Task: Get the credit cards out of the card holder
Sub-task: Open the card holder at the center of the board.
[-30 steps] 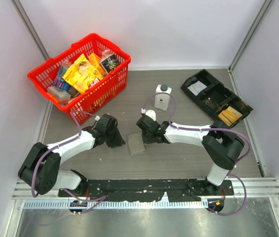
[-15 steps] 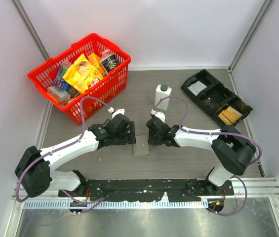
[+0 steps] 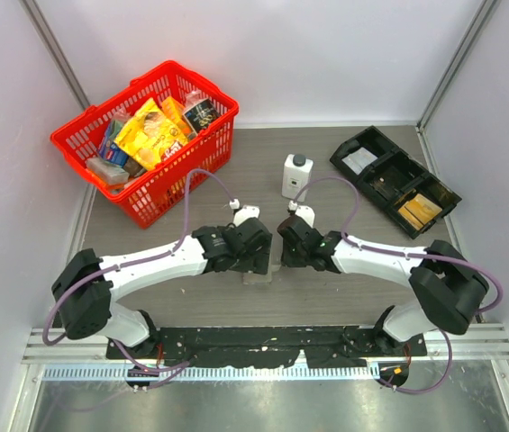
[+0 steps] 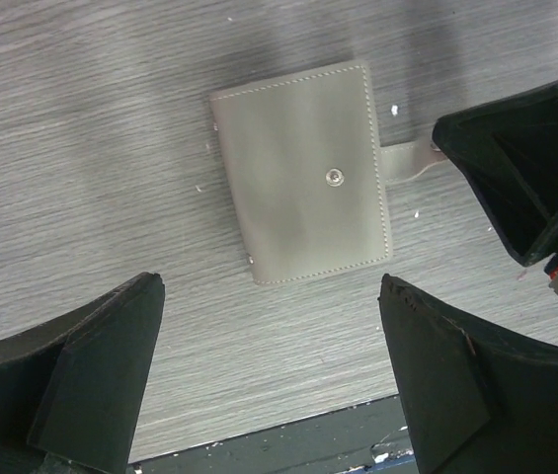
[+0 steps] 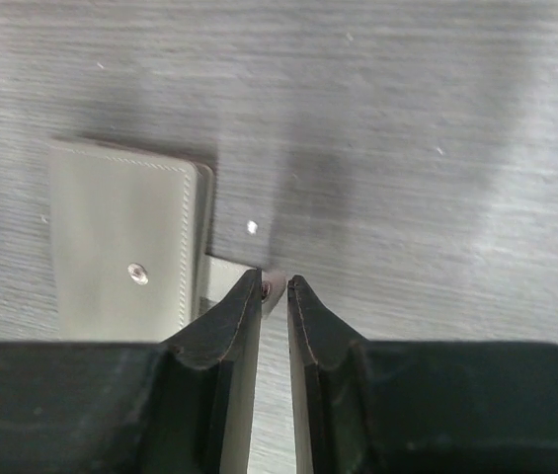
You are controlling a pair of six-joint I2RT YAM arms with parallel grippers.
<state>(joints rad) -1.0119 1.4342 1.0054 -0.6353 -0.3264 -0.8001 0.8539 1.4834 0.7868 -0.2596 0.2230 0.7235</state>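
Both arms have shifted to the right over the card holder (image 4: 303,173), which lies flat on the table (image 3: 344,297) with bare wood on every side. Left gripper (image 4: 269,286) hovers above it, fingers wide apart; right gripper (image 5: 274,281) has its fingertips slightly open at its strap end. Bottle (image 3: 296,175), basket (image 3: 209,153) and tray (image 3: 376,148) stand well behind.

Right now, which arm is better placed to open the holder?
Right: the right gripper has its fingertips at the strap of the holder, while the left gripper hangs open above it, touching nothing.
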